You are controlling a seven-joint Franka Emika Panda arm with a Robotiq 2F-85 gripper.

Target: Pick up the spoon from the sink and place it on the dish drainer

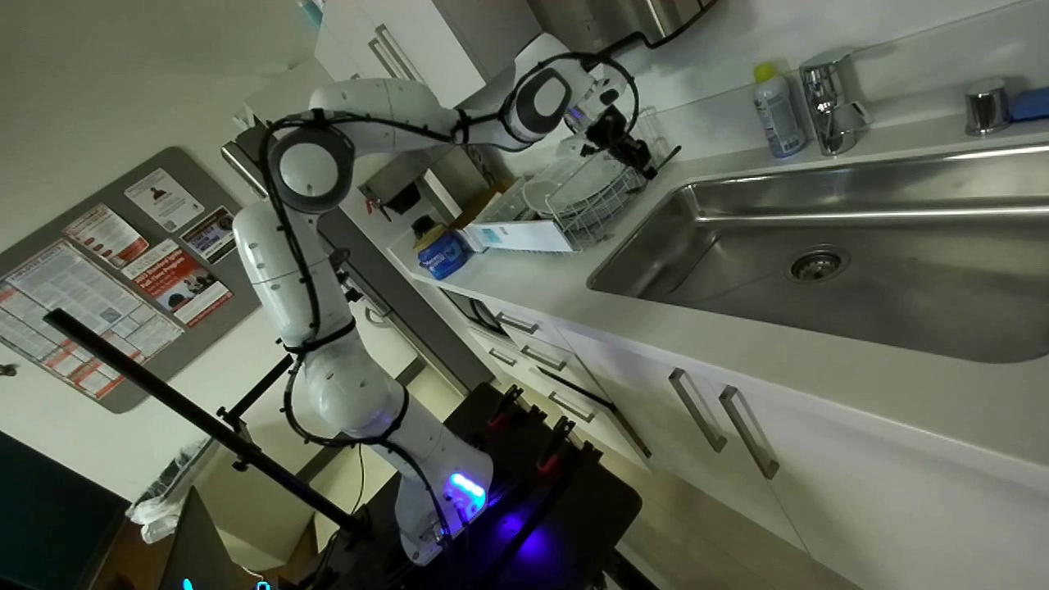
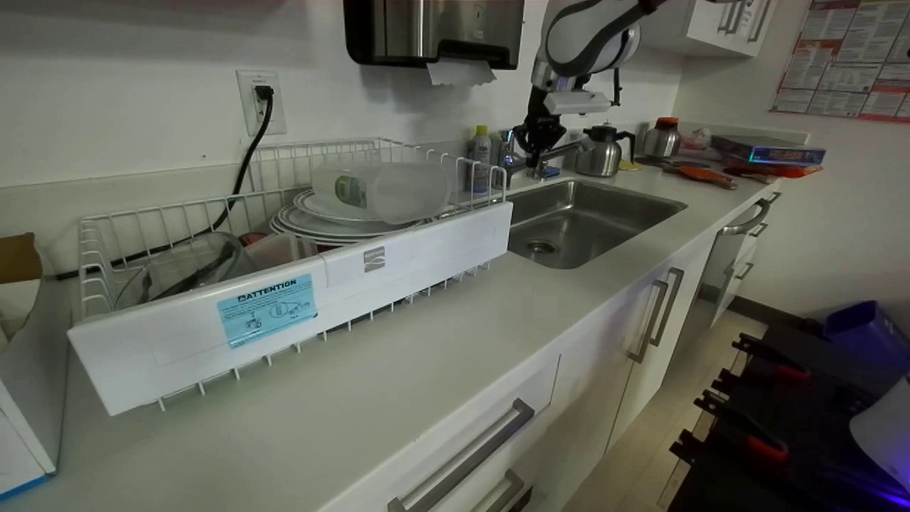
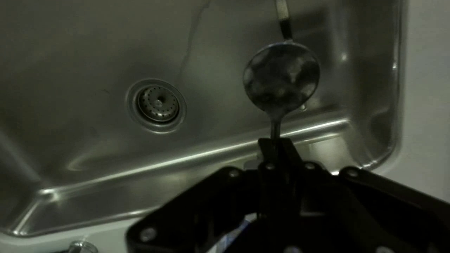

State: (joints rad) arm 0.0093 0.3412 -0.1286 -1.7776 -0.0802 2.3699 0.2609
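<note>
My gripper [image 3: 275,142] is shut on the handle of a metal spoon [image 3: 281,77]. In the wrist view the spoon's round bowl points away from the fingertips, above the steel sink [image 3: 218,105]. The rest of the handle is hidden by the fingers. The gripper shows in both exterior views [image 1: 646,166] [image 2: 537,158], high over the back of the counter near the sink's end. The dish drainer [image 2: 434,247] is a white wire rack holding plates and a clear container. In an exterior view [image 1: 592,220] it stands beside the sink, and my gripper overlaps it.
A yellow-capped bottle [image 1: 778,115], the tap [image 1: 826,106] and a blue sponge [image 1: 1033,105] stand behind the sink. A steel kettle [image 2: 598,153] stands at the far end. A paper towel dispenser [image 2: 441,32] hangs on the wall. A thin strip [image 3: 282,14], utensil or reflection, shows in the sink.
</note>
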